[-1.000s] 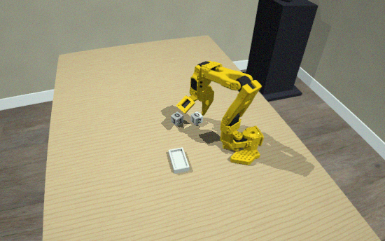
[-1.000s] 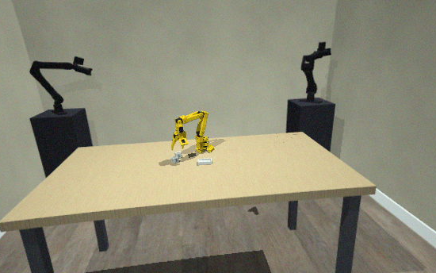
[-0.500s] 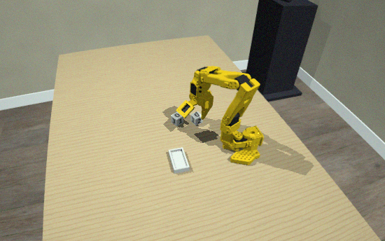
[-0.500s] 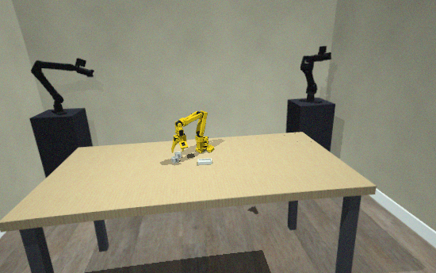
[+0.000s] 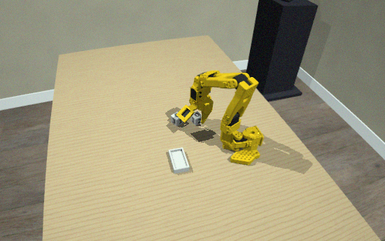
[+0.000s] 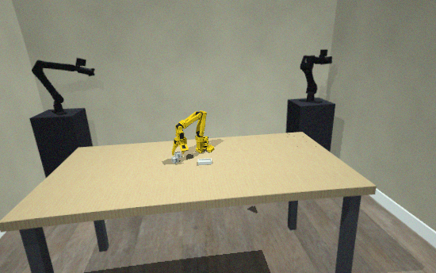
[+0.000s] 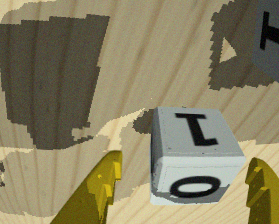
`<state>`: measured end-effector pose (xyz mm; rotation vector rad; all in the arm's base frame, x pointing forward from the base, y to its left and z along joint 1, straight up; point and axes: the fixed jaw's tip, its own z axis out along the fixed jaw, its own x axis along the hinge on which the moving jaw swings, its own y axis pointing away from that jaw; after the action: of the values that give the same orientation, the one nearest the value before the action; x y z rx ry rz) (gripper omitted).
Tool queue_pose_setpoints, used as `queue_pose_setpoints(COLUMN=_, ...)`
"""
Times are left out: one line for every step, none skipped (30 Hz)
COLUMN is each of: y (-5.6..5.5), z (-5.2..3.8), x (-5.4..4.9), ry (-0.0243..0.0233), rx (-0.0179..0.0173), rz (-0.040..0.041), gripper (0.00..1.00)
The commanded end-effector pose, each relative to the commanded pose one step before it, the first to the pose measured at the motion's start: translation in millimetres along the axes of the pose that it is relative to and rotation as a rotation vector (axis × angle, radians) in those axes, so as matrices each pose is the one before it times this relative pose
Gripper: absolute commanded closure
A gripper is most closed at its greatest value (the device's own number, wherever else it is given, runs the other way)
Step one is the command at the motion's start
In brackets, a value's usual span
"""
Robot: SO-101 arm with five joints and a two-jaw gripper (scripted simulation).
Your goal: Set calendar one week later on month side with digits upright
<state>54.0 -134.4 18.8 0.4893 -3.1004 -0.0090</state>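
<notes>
Top view: the gripper [image 5: 186, 118] hangs partly open over two cubes [image 5: 177, 120] near the tabletop's [image 5: 101, 105] middle; the tray [image 5: 178, 160] lies apart toward the near edge.

Exterior view: too small to tell more.

Wrist view: one cube [image 7: 192, 156] sits between the jaws, untouched. The pick-up is likely in hand; next, lower and close.

Light wooden table [image 5: 119, 210] with fine wavy grain, on dark legs. Resting directly on it: a small white rectangular tray [image 5: 179, 160], flat, open side up, near the middle; two pale grey cubes with black digits, one [image 5: 177, 119] just beside the other [image 5: 196, 118], apart from the tray, farther back; the yellow arm's perforated base plate [image 5: 239, 159], to the tray's right. Near cube [image 7: 192, 156] standing flat, a 0 on top, a 1 on the facing side.
</notes>
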Motion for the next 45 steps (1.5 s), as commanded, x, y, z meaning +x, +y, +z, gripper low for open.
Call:
queue_pose_setpoints(y=-3.02, z=0.265, x=0.73, ry=-0.00273, rx=0.02069, rz=-0.00052, gripper=0.65)
queue_pose_setpoints(y=0.05, z=0.293, x=0.0, ry=0.0, rx=0.0, rz=0.0, gripper=0.65)
queue_pose_setpoints(y=0.03, z=0.209, x=0.01, ry=0.0, rx=0.0, rz=0.0, gripper=0.65)
queue_pose_setpoints(y=0.03, z=0.132, x=0.0, ry=0.0, rx=0.0, rz=0.0, gripper=0.65)
queue_pose_setpoints(y=0.01, z=0.072, x=0.0, ry=0.0, rx=0.0, rz=0.0, gripper=0.65)
queue_pose_setpoints(y=0.01, z=0.03, x=0.0, ry=0.0, rx=0.0, rz=0.0, gripper=0.65)
queue_pose_setpoints(y=0.0, z=0.0, x=0.0, ry=0.0, rx=0.0, rz=0.0, gripper=0.65)
queue_pose_setpoints(y=0.0, z=0.0, x=0.0, ry=0.0, rx=0.0, rz=0.0, gripper=0.65)
queue_pose_setpoints(y=0.0, z=0.0, x=0.0, ry=0.0, rx=0.0, rz=0.0, gripper=0.65)
queue_pose_setpoints(y=0.0, z=0.0, x=0.0, ry=-0.00001, rx=0.0, rz=0.0, gripper=0.65)
queue_pose_setpoints(y=-0.01, z=0.0, x=0.0, ry=0.0, rx=0.0, rz=0.0, gripper=0.65)
queue_pose_setpoints(y=-0.02, z=0.0, x=0.0, ry=0.0, rx=0.0, rz=0.0, gripper=0.65)
queue_pose_setpoints(y=-0.04, z=0.0, x=0.0, ry=0.0, rx=0.0, rz=0.0, gripper=0.65)
queue_pose_setpoints(y=-0.06, z=0.001, x=0.0, ry=0.0, rx=0.0, rz=0.0, gripper=0.65)
queue_pose_setpoints(y=-0.08, z=-0.005, x=0.0, ry=0.0, rx=0.0, rz=0.0, gripper=0.65)
queue_pose_setpoints(y=-0.11, z=-0.005, x=0.0, ry=0.0, rx=0.0, rz=0.0, gripper=0.66)
queue_pose_setpoints(y=-0.14, z=-0.005, x=0.0, ry=0.00003, rx=0.0, rz=0.0, gripper=0.66)
queue_pose_setpoints(y=-0.17, z=-0.004, x=0.0, ry=0.0, rx=0.0, rz=0.0, gripper=0.66)
queue_pose_setpoints(y=-0.2, z=-0.004, x=0.0, ry=0.0, rx=0.0, rz=0.0, gripper=0.66)
queue_pose_setpoints(y=-0.23, z=-0.004, x=0.01, ry=0.0, rx=0.0, rz=0.0, gripper=0.67)
queue_pose_setpoints(y=-0.26, z=-0.004, x=0.0, ry=0.0, rx=0.0, rz=0.0, gripper=0.67)
queue_pose_setpoints(y=-0.29, z=-0.009, x=0.0, ry=0.0, rx=0.0, rz=0.0, gripper=0.68)
queue_pose_setpoints(y=-0.32, z=-0.003, x=0.01, ry=0.0, rx=0.0, rz=0.0, gripper=0.68)
queue_pose_setpoints(y=-0.35, z=-0.003, x=0.0, ry=0.0, rx=0.0, rz=0.0, gripper=0.69)
queue_pose_setpoints(y=0.0, z=0.0, x=0.0, ry=0.0, rx=0.0, rz=0.0, gripper=0.69)
queue_pose_setpoints(y=0.0, z=0.0, x=0.0, ry=0.0, rx=0.0, rz=0.0, gripper=0.69)
queue_pose_setpoints(y=-0.37, z=-0.004, x=0.0, ry=-0.00002, rx=-0.00001, rz=-0.00001, gripper=0.7)
queue_pose_setpoints(y=-0.4, z=-0.002, x=0.0, ry=0.0, rx=0.0, rz=0.0, gripper=0.7)
queue_pose_setpoints(y=-0.41, z=-0.002, x=0.01, ry=0.00003, rx=0.0, rz=0.0, gripper=0.71)
queue_pose_setpoints(y=-0.43, z=-0.001, x=0.01, ry=0.0, rx=0.0, rz=0.0, gripper=0.72)
queue_pose_setpoints(y=-0.44, z=0.005, x=0.0, ry=0.0, rx=0.0, rz=0.0, gripper=0.73)
queue_pose_setpoints(y=-0.45, z=-0.001, x=0.01, ry=0.0, rx=0.0, rz=0.0, gripper=0.73)
queue_pose_setpoints(y=-0.46, z=0.005, x=0.01, ry=0.0, rx=0.0, rz=0.0, gripper=0.74)
queue_pose_setpoints(y=-0.46, z=0.011, x=0.0, ry=0.0, rx=0.0, rz=0.0, gripper=0.75)
queue_pose_setpoints(y=-0.46, z=0.005, x=0.01, ry=0.0, rx=0.0, rz=0.0, gripper=0.76)
queue_pose_setpoints(y=-0.45, z=0.011, x=0.01, ry=0.0, rx=0.0, rz=0.0, gripper=0.77)
queue_pose_setpoints(y=-0.44, z=0.011, x=0.01, ry=0.0, rx=0.0, rz=0.0, gripper=0.77)
queue_pose_setpoints(y=-0.43, z=0.011, x=0.0, ry=0.0, rx=0.0, rz=0.0, gripper=0.78)
queue_pose_setpoints(y=-0.41, z=0.016, x=0.01, ry=0.0, rx=0.0, rz=0.0, gripper=0.79)
queue_pose_setpoints(y=-0.4, z=0.016, x=0.01, ry=0.00003, rx=0.0, rz=0.0, gripper=0.79)
queue_pose_setpoints(y=-0.38, z=0.015, x=0.01, ry=0.0, rx=0.0, rz=0.0, gripper=0.8)
queue_pose_setpoints(y=0.0, z=0.0, x=0.0, ry=0.0, rx=0.0, rz=0.0, gripper=0.8)
queue_pose_setpoints(y=0.0, z=0.0, x=0.0, ry=0.0, rx=0.0, rz=0.0, gripper=0.8)
queue_pose_setpoints(y=-0.35, z=0.012, x=0.0, ry=0.0, rx=0.00002, rz=0.00001, gripper=0.81)
queue_pose_setpoints(y=-0.32, z=0.017, x=0.01, ry=0.0, rx=0.0, rz=0.0, gripper=0.81)
